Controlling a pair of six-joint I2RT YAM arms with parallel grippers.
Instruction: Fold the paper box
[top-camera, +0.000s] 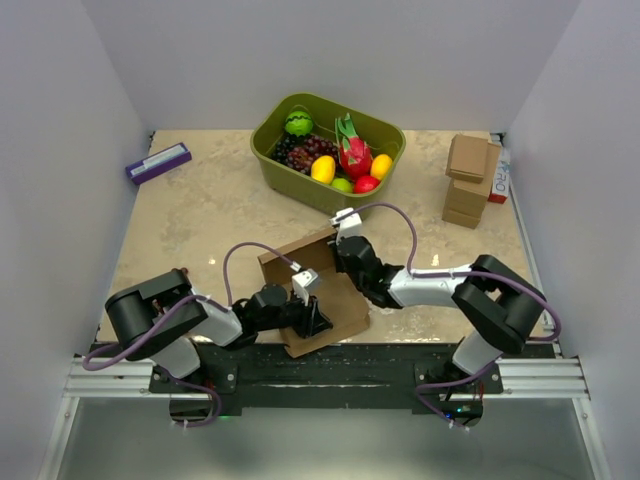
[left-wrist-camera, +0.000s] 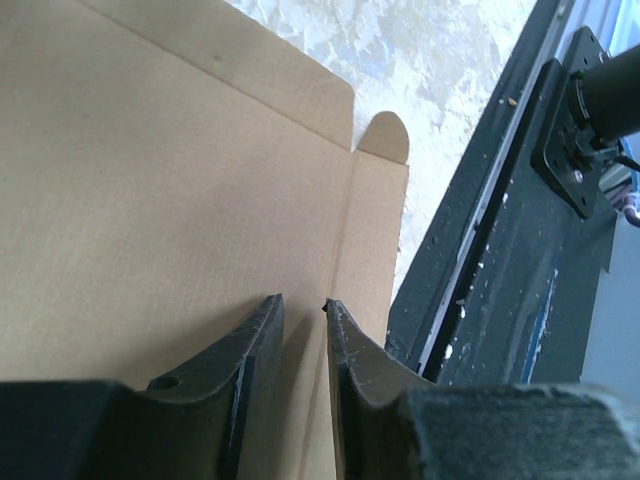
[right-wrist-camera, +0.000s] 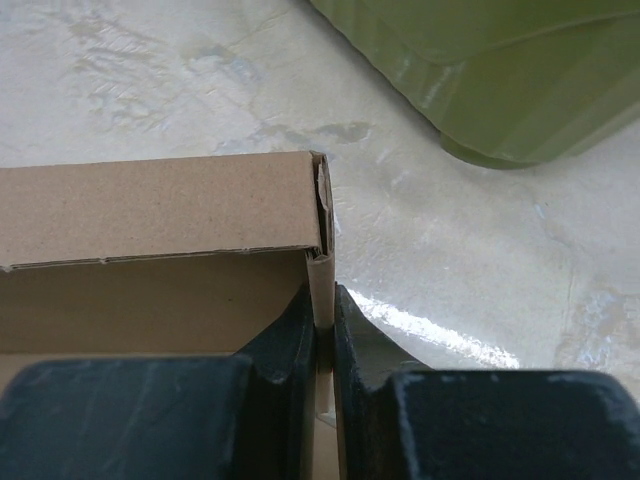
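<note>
The paper box (top-camera: 345, 303) is brown cardboard, partly folded, at the table's near middle, with a far wall standing upright. My left gripper (top-camera: 316, 318) is at its near side. In the left wrist view its fingers (left-wrist-camera: 303, 300) stand a narrow gap apart over a flat creased panel (left-wrist-camera: 150, 180), with nothing between them. My right gripper (top-camera: 352, 262) is at the box's far right corner. In the right wrist view it (right-wrist-camera: 322, 290) is shut on the upright side wall (right-wrist-camera: 150, 210), pinching its edge at the corner.
A green bin of fruit (top-camera: 330, 150) stands behind the box and shows close in the right wrist view (right-wrist-camera: 520, 80). A stack of small brown boxes (top-camera: 468, 180) is at the far right. A purple item (top-camera: 158, 162) lies far left. The black base rail (left-wrist-camera: 520, 250) runs along the near edge.
</note>
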